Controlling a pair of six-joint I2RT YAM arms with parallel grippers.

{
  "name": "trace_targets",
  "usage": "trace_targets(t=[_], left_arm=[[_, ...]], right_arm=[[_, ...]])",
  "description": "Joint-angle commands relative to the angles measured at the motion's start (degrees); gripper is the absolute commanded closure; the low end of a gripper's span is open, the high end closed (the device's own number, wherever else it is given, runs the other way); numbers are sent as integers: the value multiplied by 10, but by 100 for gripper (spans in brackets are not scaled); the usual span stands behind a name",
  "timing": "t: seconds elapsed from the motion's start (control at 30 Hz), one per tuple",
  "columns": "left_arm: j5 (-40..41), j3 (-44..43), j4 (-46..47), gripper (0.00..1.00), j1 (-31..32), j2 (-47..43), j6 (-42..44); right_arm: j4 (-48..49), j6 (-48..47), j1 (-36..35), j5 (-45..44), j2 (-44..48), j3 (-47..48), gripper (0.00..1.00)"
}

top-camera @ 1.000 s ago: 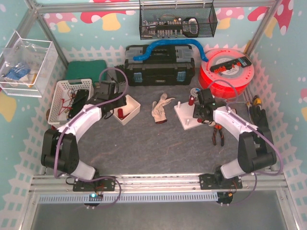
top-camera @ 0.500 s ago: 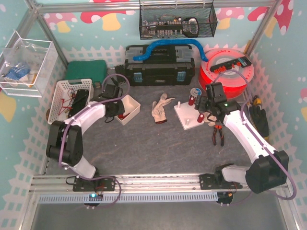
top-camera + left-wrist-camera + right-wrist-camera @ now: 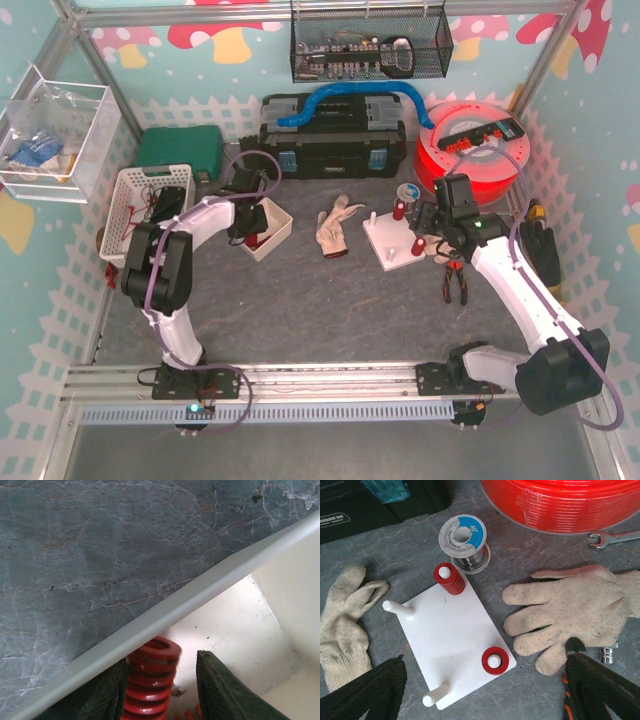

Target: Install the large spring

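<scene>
The left pincer (image 3: 160, 672) is now being lowered inside the white bin (image 3: 165, 612); 1 second ago it was being held just short of the bin. Its fingers are being kept partly spread on either side of the large red spring (image 3: 152, 677). A gap is being shown on 1 side, so no pinch is being confirmed. The right pincer (image 3: 485, 680), spread wide and empty, is being held above the white peg board (image 3: 450, 635), having been drawn back from it. 2 bare pegs (image 3: 397, 607) are being left free. Pick-up is judged to be starting.
</scene>
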State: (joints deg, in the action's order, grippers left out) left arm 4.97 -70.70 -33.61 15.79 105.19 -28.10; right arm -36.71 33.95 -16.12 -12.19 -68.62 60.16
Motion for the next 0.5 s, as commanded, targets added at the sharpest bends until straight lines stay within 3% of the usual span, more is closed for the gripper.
trace_targets(t=[0.0, 0.23, 0.47], left_arm=[[-1, -15, -8, 57, 3, 29, -6], [-4, -22, -5, 56, 23, 57, -5], [8, -23, -19, 48, 24, 35, 33]], right_arm=[[-18, 3, 3, -16, 23, -13, 14], [-24, 12, 3, -19, 36, -22, 14], [-25, 20, 3, -23, 41, -32, 14]])
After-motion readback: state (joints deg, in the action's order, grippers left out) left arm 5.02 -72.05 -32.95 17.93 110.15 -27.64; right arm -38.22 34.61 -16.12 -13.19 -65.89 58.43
